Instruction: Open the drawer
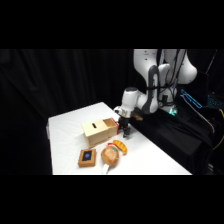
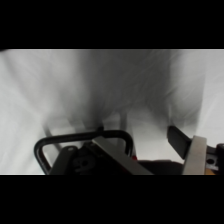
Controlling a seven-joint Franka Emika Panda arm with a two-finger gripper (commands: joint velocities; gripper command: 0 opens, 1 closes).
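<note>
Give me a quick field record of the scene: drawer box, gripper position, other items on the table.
drawer box: pale wooden box with a dark top slot, mid-table
drawer state: partly open
gripper: low beside the box's right end
contact: cannot tell
other items: flat brown square with blue centre; round tan object; red and yellow object
surface: white table

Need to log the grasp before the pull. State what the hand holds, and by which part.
It cannot be told. In the side view the hand is down beside the right end of the wooden box; the wrist view shows mostly white table, no clear grip.
</note>
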